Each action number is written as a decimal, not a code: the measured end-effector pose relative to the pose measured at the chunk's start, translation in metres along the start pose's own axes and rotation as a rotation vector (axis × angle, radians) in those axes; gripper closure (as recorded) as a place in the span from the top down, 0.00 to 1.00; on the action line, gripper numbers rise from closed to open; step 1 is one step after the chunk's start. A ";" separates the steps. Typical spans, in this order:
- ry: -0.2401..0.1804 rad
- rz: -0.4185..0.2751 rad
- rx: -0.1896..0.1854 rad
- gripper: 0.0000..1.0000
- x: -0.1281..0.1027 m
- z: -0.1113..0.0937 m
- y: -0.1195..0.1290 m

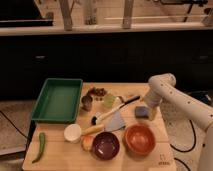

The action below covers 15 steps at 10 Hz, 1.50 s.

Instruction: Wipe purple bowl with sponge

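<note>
Purple bowl [106, 145] sits at lower centre of the wooden board [60, 157], beside the orange bowl [139, 139]. Sponge [141, 111] lies right of centre; the gripper [151, 113] hangs low just beside it, its grip impossible to tell, and the arm [172, 97] is cut off at right.

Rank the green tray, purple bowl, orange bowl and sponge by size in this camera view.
Largest: green tray.
Next: purple bowl and orange bowl, about alike, so unranked.
Smallest: sponge; the robot's hand is close beside it.
</note>
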 end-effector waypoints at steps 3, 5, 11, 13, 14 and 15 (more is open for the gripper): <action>0.004 0.092 -0.023 0.40 0.003 0.014 0.002; -0.002 0.121 -0.041 0.20 0.004 0.027 0.003; -0.011 0.088 -0.047 0.00 0.011 0.022 0.001; -0.020 -0.004 -0.042 0.00 0.020 0.010 -0.004; -0.026 -0.053 -0.038 0.00 0.018 0.004 -0.008; -0.032 -0.079 -0.040 0.00 0.018 0.000 -0.010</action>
